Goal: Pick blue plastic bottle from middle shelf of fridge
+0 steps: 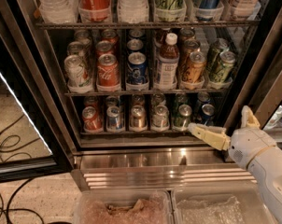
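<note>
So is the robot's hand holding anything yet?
No, nothing. The gripper is open and empty, low at the right by the bottom cans. The blue plastic bottle stands untouched on the middle shelf.

claw [219, 121] low right below middle shelf [108, 93] | blue plastic bottle [167, 59] front unblocked | cans [137, 69] flank it

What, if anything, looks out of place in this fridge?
Nothing is spilled or toppled. The blue plastic bottle stands out, a bottle among cans on the middle shelf. The end effector hovers low right, by the bottom shelf.
</note>
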Available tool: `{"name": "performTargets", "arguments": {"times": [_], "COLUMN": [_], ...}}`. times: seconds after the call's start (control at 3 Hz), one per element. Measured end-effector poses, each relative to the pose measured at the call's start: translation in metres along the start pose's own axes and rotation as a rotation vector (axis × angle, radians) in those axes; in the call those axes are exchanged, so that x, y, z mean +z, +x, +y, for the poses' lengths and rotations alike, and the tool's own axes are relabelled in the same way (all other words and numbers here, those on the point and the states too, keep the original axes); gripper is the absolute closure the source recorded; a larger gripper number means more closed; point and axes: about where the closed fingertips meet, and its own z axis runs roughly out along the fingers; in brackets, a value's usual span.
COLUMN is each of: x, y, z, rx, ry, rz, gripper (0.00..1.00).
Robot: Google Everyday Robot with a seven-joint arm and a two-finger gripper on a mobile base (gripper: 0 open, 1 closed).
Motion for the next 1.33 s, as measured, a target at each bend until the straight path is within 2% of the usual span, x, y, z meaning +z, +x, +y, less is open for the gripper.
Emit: {"name": "performTargets", "arguments": {"times": [0.33,0.67,1.0,1.33], "x": [0.0,0.002,0.005,0.004], "y": [0.0,0.001,-0.002,-0.003], "z": [0.0,0.009,0.034,0.056], "rx": [0.0,0.004,-0.01,-0.005], "ry": [-0.001,-0.067,-0.196,-0.277], "rz": [0.0,0.004,-0.005,-0.019], "gripper": [0.0,0.0,0.0,0.0]}}
